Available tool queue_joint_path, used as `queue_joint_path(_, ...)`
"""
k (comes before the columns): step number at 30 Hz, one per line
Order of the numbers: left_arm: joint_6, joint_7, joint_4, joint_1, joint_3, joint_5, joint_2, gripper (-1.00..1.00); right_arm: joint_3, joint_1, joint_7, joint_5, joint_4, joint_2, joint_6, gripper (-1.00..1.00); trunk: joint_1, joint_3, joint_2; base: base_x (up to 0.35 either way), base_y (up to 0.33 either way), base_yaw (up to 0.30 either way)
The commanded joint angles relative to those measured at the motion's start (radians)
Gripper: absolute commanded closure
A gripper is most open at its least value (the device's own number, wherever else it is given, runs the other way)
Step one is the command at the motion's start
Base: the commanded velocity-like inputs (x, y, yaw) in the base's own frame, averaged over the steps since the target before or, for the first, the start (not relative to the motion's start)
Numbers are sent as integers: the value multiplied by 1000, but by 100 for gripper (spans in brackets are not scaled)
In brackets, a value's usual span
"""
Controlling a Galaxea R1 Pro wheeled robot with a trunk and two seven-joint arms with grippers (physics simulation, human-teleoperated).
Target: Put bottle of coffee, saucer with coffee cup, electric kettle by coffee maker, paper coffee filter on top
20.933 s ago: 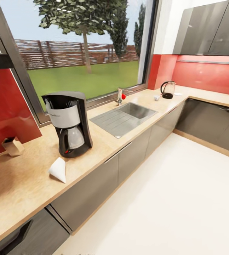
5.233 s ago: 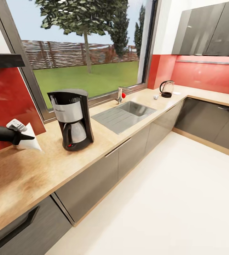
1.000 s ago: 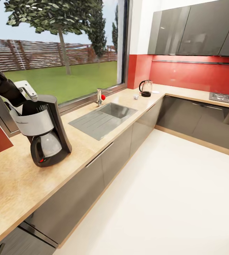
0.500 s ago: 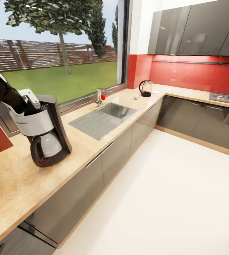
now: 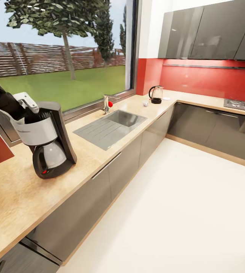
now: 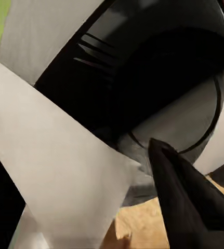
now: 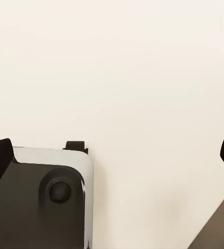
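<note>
Coffee maker (image 5: 48,138): standing on the bench (image 5: 99,151), left of the sink (image 5: 111,127).
Left end effector (image 5: 33,113): over the maker's top, apparently closed on the paper filter (image 6: 54,171); you have not released it.
Right end effector (image 7: 112,155): fingers spread, empty.
Electric kettle (image 5: 156,94): far right corner, not yet moved.
Remaining: bottle, saucer, cup, kettle.

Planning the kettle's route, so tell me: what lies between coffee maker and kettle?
In the head view, the sink and faucet lie between coffee maker and kettle.

Coffee maker (image 5: 48,138) glossy black plastic; countertop (image 5: 20,193) matt speckled wood-tone; sink (image 5: 109,127) brushed metal
</note>
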Motion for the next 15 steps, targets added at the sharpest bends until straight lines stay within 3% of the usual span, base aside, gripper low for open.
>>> queue_joint_path(1,10,-8,-1,-2,3,-6,1,-100,-1,-1,-1,1,0,0,-3,-100,1,-2,-2,0,0,0)
queue_joint_path(15,8,-8,-1,-2,13,-7,1,-100,-1,-1,0,1,0,-1,-3,-100,1,-2,-2,0,0,0)
